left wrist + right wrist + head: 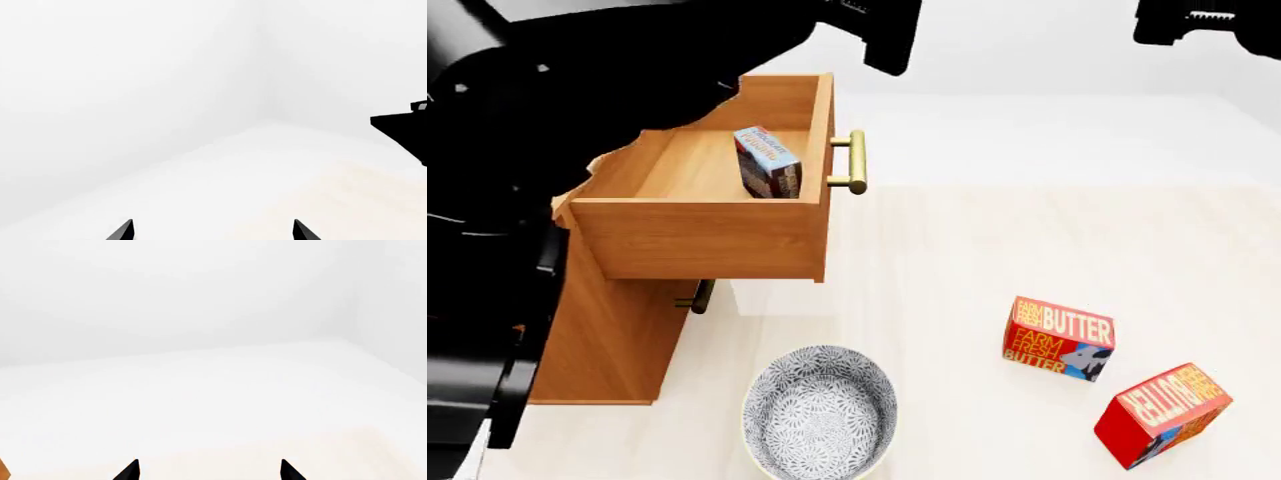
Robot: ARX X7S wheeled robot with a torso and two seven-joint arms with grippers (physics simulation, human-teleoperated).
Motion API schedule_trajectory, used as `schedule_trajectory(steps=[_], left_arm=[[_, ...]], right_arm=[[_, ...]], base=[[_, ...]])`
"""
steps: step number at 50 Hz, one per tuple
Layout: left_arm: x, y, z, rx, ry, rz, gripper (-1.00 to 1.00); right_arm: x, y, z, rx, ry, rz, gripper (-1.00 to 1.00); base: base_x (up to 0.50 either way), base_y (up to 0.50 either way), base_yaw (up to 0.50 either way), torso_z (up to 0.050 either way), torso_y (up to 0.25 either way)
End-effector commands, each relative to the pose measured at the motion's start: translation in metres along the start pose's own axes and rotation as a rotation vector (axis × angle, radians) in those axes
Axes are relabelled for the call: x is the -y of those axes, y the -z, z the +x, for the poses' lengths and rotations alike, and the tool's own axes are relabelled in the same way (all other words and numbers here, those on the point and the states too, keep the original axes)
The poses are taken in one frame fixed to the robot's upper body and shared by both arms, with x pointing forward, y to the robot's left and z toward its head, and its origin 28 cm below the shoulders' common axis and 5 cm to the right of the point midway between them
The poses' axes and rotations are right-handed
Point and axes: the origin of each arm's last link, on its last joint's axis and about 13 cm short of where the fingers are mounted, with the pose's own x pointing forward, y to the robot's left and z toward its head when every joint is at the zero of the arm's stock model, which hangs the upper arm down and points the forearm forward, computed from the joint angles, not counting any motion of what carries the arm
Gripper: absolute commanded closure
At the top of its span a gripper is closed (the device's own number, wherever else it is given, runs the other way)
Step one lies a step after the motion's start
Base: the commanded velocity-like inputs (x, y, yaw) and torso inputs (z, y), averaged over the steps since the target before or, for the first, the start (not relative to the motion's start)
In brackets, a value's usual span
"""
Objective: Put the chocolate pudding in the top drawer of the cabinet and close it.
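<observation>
At the left of the head frame stands the cabinet point(607, 330), its top drawer point(701, 215) pulled wide open. The chocolate pudding point(766, 161) sits on edge inside the drawer, against the front wall near the brass handle point(847, 162). At lower centre is a patterned bowl point(819, 412); two butter boxes point(1058, 338) lie at lower right. The left gripper point(212, 231) and the right gripper point(209, 471) each show spread fingertips holding nothing.

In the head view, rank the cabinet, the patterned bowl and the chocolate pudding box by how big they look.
1. Cabinet, by far the largest.
2. Patterned bowl.
3. Chocolate pudding, smallest, standing in the open top drawer.
</observation>
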Motion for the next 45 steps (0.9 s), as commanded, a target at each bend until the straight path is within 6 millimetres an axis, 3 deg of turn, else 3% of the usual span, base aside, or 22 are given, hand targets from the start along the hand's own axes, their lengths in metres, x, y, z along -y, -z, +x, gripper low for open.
schedule_trajectory(steps=[1, 22, 45], left_arm=[[0.028, 0.023, 0.004, -0.036, 0.092, 0.007, -1.0], [0.07, 0.068, -0.004, -0.119, 0.216, 0.018, -1.0], [0.094, 0.104, -0.006, -0.179, 0.284, 0.014, -1.0]], right_arm=[[0.009, 0.009, -0.004, -0.014, 0.04, 0.008, -1.0], [0.012, 0.015, -0.005, -0.024, 0.063, 0.015, -1.0], [0.016, 0.021, -0.006, -0.032, 0.081, 0.015, -1.0]], base=[[0.0, 0.0, 0.0, 0.0, 0.0], [0.0, 0.0, 0.0, 0.0, 0.0], [0.0, 0.0, 0.0, 0.0, 0.0]])
